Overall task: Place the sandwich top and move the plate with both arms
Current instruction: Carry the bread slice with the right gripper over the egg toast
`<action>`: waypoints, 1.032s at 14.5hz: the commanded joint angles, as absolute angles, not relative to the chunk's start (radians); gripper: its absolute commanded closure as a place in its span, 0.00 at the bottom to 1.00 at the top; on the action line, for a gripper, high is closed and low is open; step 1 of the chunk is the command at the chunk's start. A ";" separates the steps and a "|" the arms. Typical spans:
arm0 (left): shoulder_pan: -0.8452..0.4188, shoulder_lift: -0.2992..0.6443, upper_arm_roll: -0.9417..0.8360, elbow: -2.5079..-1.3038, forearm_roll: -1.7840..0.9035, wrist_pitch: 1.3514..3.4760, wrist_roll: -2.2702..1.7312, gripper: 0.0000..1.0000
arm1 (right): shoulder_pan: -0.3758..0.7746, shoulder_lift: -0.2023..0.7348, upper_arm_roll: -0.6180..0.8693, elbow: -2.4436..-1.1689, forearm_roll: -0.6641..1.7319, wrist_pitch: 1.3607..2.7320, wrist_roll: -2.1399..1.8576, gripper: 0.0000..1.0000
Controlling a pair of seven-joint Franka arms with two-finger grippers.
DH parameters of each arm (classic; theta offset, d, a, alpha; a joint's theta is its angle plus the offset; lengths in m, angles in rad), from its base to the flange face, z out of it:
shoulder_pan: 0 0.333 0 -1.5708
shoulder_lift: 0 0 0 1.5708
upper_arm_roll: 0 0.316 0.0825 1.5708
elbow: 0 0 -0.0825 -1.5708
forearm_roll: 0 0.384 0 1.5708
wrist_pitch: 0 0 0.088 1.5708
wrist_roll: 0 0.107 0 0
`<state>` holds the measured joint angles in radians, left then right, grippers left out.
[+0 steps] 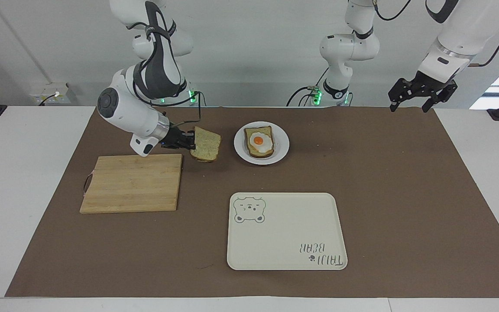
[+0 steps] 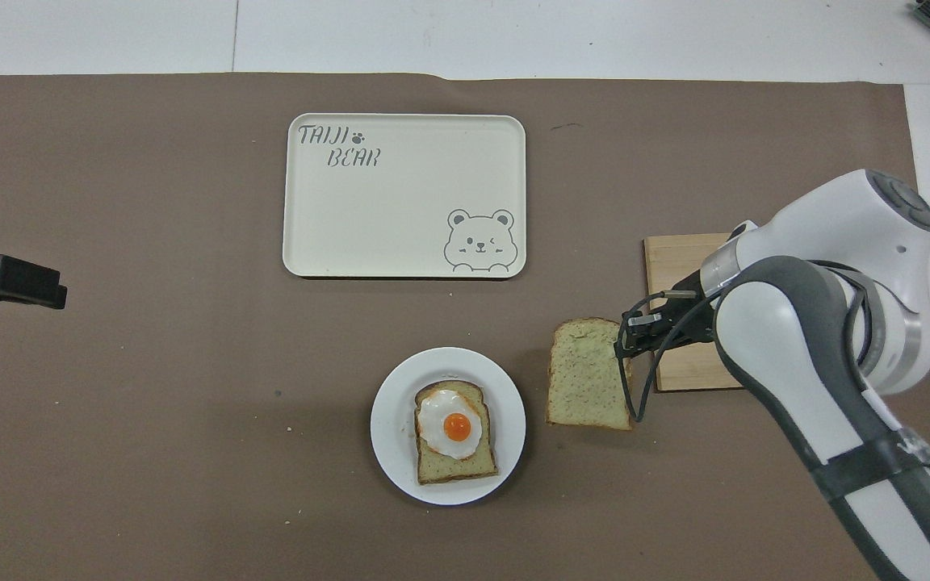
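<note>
right gripper (image 1: 192, 144) gripping sandwich top (image 1: 206, 150) over mat | left gripper (image 1: 422, 93) waiting, spread

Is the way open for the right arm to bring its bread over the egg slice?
Probably yes. The right gripper holds the bread in the air between the cutting board and the plate; nothing stands between it and the egg slice.

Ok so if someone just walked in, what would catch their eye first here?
Probably the right pincer holding the sandwich top in the air over the brown mat, between the wooden cutting board and the plate. Next, the bright fried egg on the bread slice on that plate. The left pincer waits open, up at its own end of the table.
</note>
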<state>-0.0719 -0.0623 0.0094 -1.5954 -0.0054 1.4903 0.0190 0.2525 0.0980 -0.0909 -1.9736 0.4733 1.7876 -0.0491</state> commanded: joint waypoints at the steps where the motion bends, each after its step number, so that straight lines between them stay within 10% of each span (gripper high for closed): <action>1: -0.071 -0.069 0.011 -1.594 0.005 1.476 0.023 0.00 | 0.290 0.061 -0.094 -2.008 0.534 1.786 -0.009 1.00; 15: -0.071 -0.069 0.011 -1.594 0.005 1.476 0.023 0.00 | 0.549 0.063 -0.092 -2.008 0.620 1.927 0.224 1.00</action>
<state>-0.0719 -0.0623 0.0094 -1.5954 -0.0054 1.4903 0.0191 0.5268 0.0767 -0.0887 -1.9809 0.5852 1.8967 0.2152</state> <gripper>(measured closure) 0.000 0.894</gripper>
